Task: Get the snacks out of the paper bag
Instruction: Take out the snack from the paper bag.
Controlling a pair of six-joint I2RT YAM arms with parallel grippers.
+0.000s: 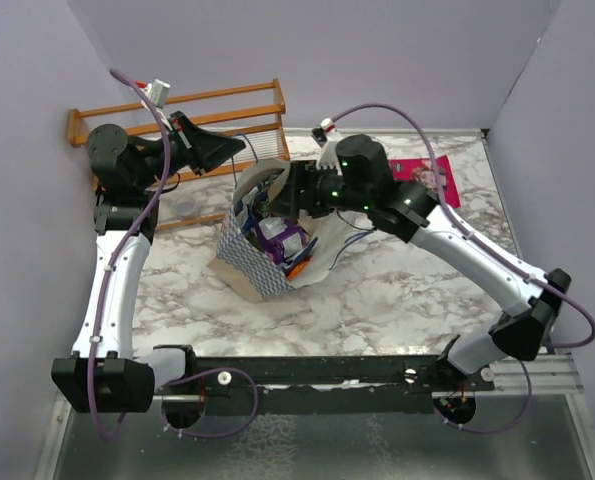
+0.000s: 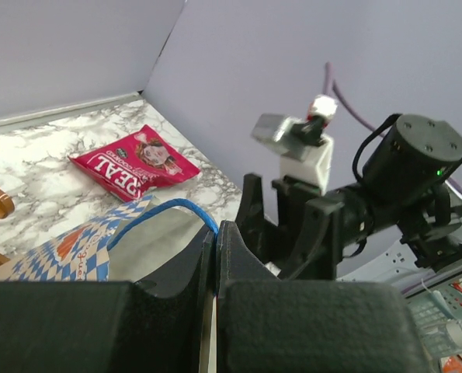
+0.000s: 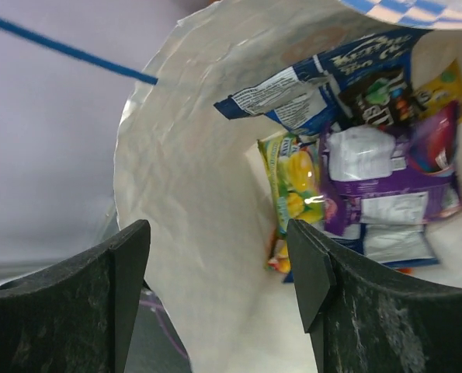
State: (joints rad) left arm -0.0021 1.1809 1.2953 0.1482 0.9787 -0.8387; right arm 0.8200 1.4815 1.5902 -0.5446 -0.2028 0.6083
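Lying tilted on the white-and-grey marbled worktop (image 1: 377, 290), the cream-white paper bag (image 1: 247, 262) sits left of the middle, near the orange wooden rack (image 1: 177, 112), with its mouth gaping toward the right arm. One narrow side carries a blue-and-white checkered print, and a thin blue cord handle (image 2: 165, 210) arcs from the rim. The inner wall is plain, creased paper. The left tool (image 2: 217, 230) has its fingers pressed together on the bag's cord handle, a pale strip of paper showing between them where the cord meets them. The right tool (image 3: 215, 233) hangs at the bag's mouth with its fingers spread wide and nothing between them, looking straight down the inside. At the bottom of the bag several glossy snacks lie heaped and overlapping. A blue packet with white lettering (image 3: 316, 85) is uppermost in the wrist view, and a small dark pack (image 3: 378, 97) and a yellow pack (image 3: 446, 84) lie beside it. A dark purple packet with white label panels (image 3: 390, 190) spreads across the heap, with a yellow-green candy pack (image 3: 293, 183) at its left edge. From above, the purple packet and a sliver of orange show through the opening. A magenta-pink packet with large white lettering (image 1: 425, 180) lies flat on the worktop, outside the bag, toward the far right corner, well apart from both tools.
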